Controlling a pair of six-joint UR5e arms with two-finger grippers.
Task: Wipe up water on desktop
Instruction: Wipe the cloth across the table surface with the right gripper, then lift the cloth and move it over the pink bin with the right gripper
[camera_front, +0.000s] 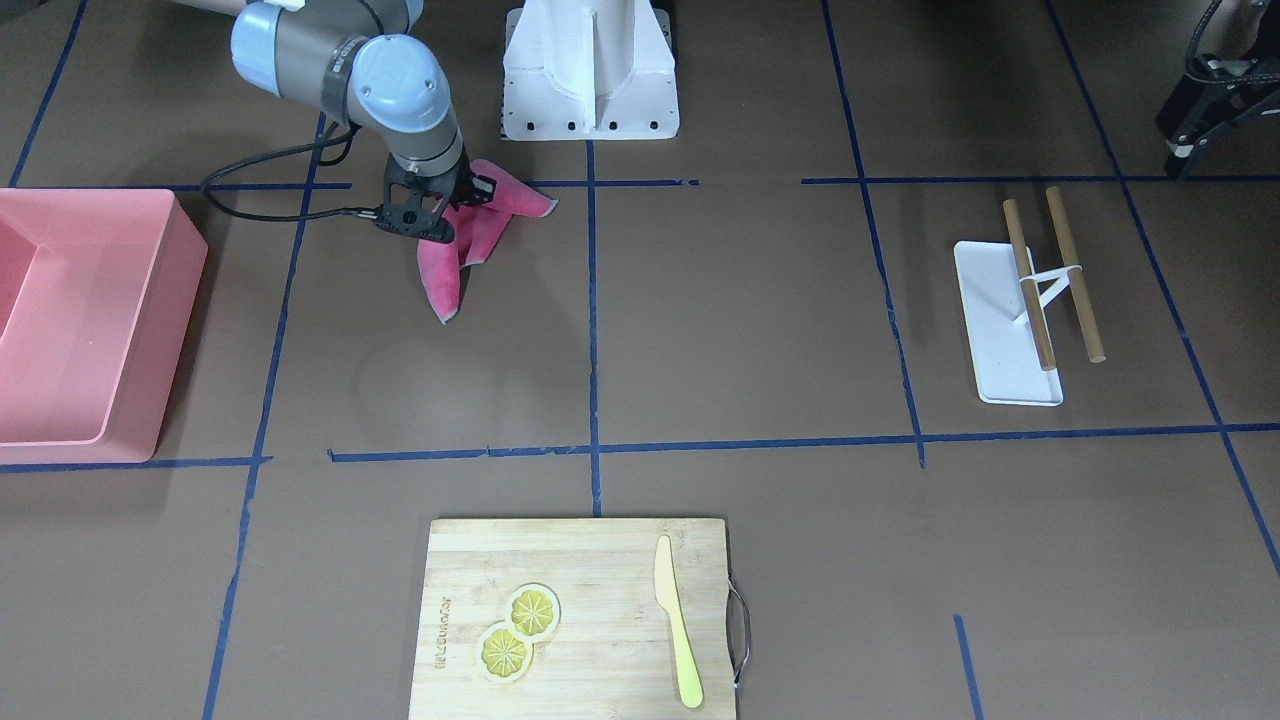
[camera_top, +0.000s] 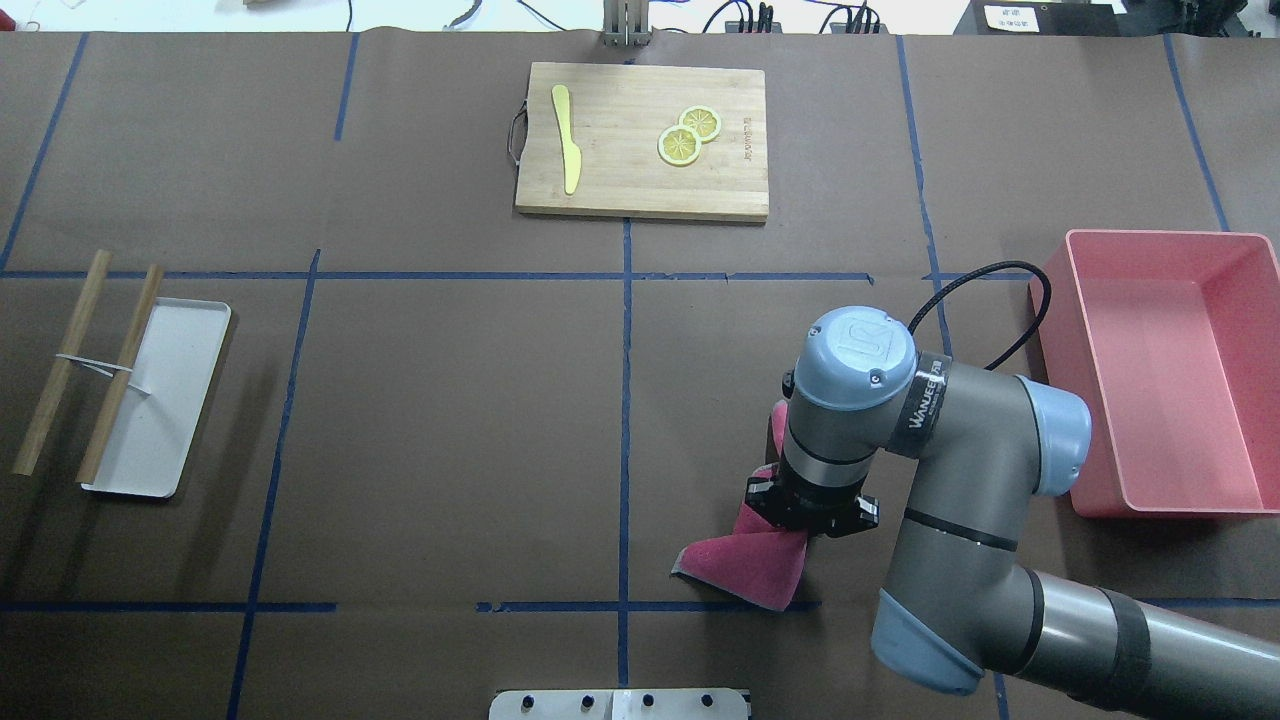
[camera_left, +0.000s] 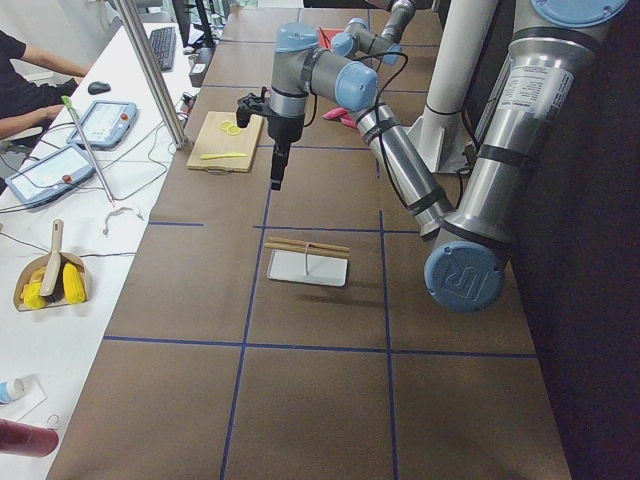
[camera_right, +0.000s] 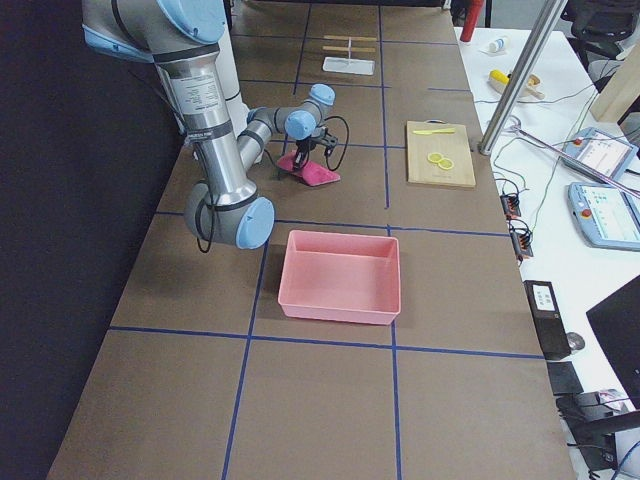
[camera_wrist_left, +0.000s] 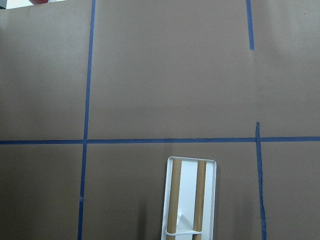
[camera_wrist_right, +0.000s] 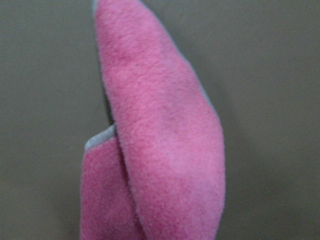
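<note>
The desktop (camera_front: 750, 320) is dark brown with blue tape lines; it also shows in the overhead view (camera_top: 450, 420). My right gripper (camera_front: 440, 215) is shut on a pink cloth (camera_front: 470, 240), near the robot base. The cloth hangs from the jaws and its lower part trails on the desktop (camera_top: 745, 565). It fills the middle of the right wrist view (camera_wrist_right: 160, 150). A faint oval mark (camera_front: 420, 370) shows on the desktop just in front of the cloth; no clear water shows. My left gripper (camera_front: 1205, 110) is held up on my left, and it is open.
A pink bin (camera_front: 90, 320) stands on my right side. A bamboo cutting board (camera_front: 580, 620) with lemon slices and a yellow knife lies at the far edge. A white tray (camera_front: 1000, 320) with two wooden sticks lies on my left. The white robot base (camera_front: 590, 70) is behind the cloth.
</note>
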